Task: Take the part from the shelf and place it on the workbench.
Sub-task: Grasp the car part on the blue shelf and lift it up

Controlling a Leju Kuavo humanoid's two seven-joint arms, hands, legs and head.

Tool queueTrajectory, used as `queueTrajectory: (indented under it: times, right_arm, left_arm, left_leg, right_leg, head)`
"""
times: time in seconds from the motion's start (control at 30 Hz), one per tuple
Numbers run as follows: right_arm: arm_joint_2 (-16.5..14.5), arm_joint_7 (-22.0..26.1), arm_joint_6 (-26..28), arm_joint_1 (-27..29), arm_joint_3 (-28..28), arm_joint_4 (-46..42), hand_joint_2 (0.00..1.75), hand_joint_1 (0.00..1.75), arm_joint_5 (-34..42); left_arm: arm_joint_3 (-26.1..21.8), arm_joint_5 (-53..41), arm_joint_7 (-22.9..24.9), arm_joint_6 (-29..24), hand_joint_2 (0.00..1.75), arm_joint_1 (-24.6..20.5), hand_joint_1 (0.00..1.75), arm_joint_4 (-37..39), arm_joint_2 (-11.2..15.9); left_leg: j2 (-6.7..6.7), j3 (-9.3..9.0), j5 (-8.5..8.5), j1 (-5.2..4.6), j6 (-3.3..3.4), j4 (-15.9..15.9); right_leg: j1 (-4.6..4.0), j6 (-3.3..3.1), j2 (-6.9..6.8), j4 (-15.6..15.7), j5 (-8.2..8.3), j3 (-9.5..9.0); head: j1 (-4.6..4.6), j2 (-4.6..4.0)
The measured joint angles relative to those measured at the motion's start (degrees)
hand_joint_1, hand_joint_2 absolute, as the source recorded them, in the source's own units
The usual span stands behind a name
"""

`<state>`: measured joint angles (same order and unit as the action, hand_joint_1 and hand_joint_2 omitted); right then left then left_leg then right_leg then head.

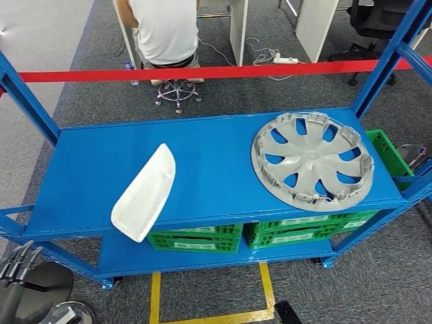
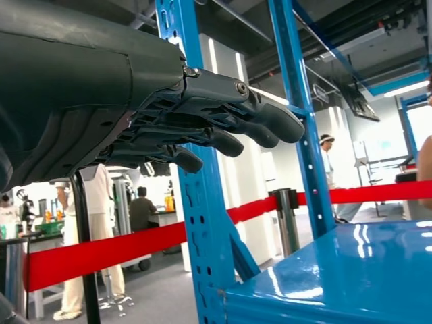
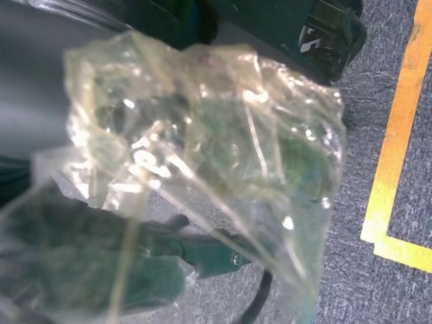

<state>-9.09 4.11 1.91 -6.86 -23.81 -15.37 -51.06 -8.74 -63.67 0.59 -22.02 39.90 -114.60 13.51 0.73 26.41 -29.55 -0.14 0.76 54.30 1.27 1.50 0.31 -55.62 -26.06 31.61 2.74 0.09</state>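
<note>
A white elongated plastic part (image 1: 145,192) lies slanted on the blue shelf top (image 1: 214,155), its near end hanging over the front edge. A silver wheel cover (image 1: 312,160) lies flat at the shelf's right end. My left hand (image 1: 17,260) hangs low, below and left of the shelf's front corner, well short of the white part. In the left wrist view the left hand (image 2: 204,115) has its fingers stretched out and holds nothing. A crumpled clear film (image 3: 204,135) covers most of my right hand (image 3: 152,263) above the carpet, so its fingers are blurred.
Green crates (image 1: 196,237) sit on the lower shelf, another (image 1: 389,155) at the right end. Blue uprights (image 1: 25,98) frame the shelf corners. Red barrier tape (image 1: 204,72) runs behind, with a person (image 1: 165,30) seated beyond. Yellow floor lines (image 1: 155,297) mark the carpet.
</note>
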Motion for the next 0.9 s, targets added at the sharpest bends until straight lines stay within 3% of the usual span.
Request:
queueTrajectory:
  times: [0.33, 0.5, 0.9]
  right_arm:
    - [0.0, -0.02, -0.07, -0.02, 0.28, 0.0, 0.0, 0.0, -0.01]
    - [0.0, -0.72, -0.42, -0.29, 1.86, 0.0, 0.0, 0.0, -0.22]
    - [0.0, -1.29, -0.57, -0.82, 3.31, 0.0, 0.0, 0.0, -0.2]
  left_arm:
    - [-0.94, -0.32, -0.24, 0.62, 1.75, -0.89, 0.0, 0.5, -0.7]
    - [-3.49, -2.83, -2.83, 3.1, 1.75, -7.75, 0.0, 5.1, -3.11]
    - [-1.31, -6.19, -2.13, 4.1, 1.75, -13.09, 0.0, 9.28, -4.33]
  left_leg:
    - [0.0, 0.0, 0.0, 0.0, 0.0, 0.0]
    - [-0.08, 0.01, 0.04, 0.0, -0.04, 0.0]
    - [-0.08, 0.03, 0.04, -0.01, -0.04, 0.01]
  right_leg:
    - [0.0, 0.0, -0.01, 0.0, 0.0, 0.0]
    - [0.0, 0.0, -0.1, -0.01, 0.0, -0.01]
    - [0.0, 0.0, -0.1, -0.01, 0.01, 0.02]
  head:
    - [-0.01, 0.0]
    - [0.0, 0.0]
    - [0.0, 0.0]
